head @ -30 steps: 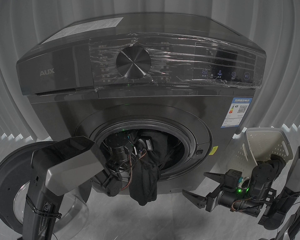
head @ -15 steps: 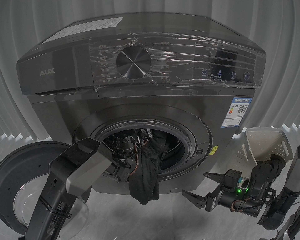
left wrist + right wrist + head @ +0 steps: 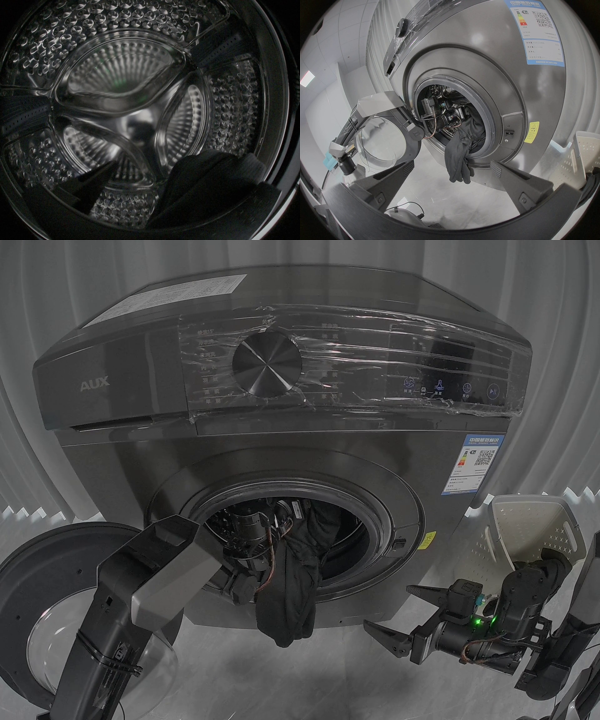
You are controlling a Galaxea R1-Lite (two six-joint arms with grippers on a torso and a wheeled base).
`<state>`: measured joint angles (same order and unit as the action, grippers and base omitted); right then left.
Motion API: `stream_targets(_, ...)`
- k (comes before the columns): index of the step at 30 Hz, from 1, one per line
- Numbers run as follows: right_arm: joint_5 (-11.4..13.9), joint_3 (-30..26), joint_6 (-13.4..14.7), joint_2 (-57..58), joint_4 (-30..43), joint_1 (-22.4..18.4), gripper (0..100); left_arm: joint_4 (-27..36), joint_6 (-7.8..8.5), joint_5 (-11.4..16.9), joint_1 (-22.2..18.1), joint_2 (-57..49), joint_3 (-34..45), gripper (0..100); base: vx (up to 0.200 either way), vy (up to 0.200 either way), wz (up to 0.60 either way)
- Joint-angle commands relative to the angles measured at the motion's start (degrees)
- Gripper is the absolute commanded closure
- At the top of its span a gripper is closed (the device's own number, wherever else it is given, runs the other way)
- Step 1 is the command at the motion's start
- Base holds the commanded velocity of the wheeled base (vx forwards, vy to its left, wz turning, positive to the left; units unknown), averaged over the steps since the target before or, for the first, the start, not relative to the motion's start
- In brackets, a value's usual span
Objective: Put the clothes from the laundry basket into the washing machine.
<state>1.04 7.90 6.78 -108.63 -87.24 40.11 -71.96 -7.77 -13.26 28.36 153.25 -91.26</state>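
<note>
From the head, a limp dark garment (image 3: 290, 590) hangs over the lower rim of the mouth of the grey front-loading washing machine (image 3: 300, 446). The right gripper (image 3: 387, 607) hovers spread wide, low off the machine's right corner, beside a white perforated laundry basket (image 3: 531, 527). The left wrist shows the left gripper (image 3: 153, 164) spread wide inside the machine's drum, the garment draped over one side; the right wrist faces the machine's mouth.

Left arm (image 3: 156, 571) outstretched, left pincer (image 3: 150, 168) spread; right arm (image 3: 531, 590) folded low, right pincer (image 3: 389, 607) wide apart.
</note>
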Motion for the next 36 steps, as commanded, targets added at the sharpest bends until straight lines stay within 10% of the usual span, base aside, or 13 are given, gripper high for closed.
stream_targets(1, 0.02, -0.08, -0.01, -0.09, -0.04, -0.12, 0, 2.97, 0.12, 0.08, 1.0, -6.03, 6.8, 0, 0.0, 0.0, 0.0)
stream_targets(17, 0.02, -0.08, -0.1, -0.18, 0.22, -0.12, 0, 13.34, 6.01, 4.56, 2.23, -11.22, 24.02, 0, 0.0, 0.0, 0.0)
stream_targets(36, 0.11, 0.36, -0.01, -0.18, -0.04, -0.03, 0, 17.47, 7.85, 5.79, 2.49, -5.68, 19.89, 0, 0.0, 0.0, 0.0)
